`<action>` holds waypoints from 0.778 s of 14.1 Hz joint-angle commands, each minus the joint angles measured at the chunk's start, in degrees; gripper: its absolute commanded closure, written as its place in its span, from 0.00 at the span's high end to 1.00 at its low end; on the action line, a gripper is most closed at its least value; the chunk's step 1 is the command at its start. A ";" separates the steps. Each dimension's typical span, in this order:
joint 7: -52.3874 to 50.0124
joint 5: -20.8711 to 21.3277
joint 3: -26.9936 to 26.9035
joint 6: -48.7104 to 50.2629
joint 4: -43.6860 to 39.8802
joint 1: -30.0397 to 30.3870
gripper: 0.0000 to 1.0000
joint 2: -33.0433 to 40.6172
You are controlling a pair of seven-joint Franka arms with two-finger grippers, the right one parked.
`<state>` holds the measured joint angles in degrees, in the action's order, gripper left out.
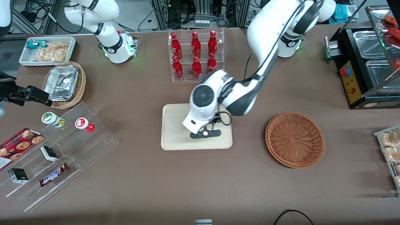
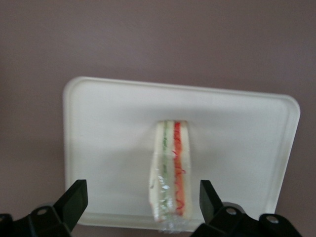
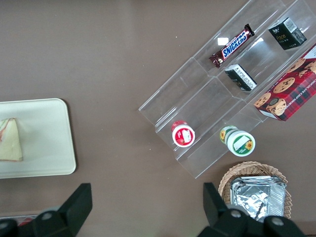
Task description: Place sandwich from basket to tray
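Front view hides the sandwich [image 2: 169, 173]; wrist view shows it on the tray [image 2: 103, 128], gripper [image 2: 143, 202] released above.

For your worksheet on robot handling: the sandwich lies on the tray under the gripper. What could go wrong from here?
1. The open gripper is well above the sandwich; coming back down crookedly might snag its clear wrap.
2. The sandwich sits near the middle of the tray, but a hard nudge could push it toward the rim.
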<state>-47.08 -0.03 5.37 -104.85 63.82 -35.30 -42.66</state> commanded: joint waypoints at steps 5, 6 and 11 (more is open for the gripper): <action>15.00 -0.14 0.34 6.06 21.14 13.75 1.00 22.50; 15.96 -0.14 0.34 6.49 23.61 15.33 1.00 25.40; 27.46 -0.23 0.34 15.44 29.61 24.30 1.00 36.85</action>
<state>-23.44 -0.11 5.08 -91.52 89.31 -14.38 -11.31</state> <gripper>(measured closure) 0.000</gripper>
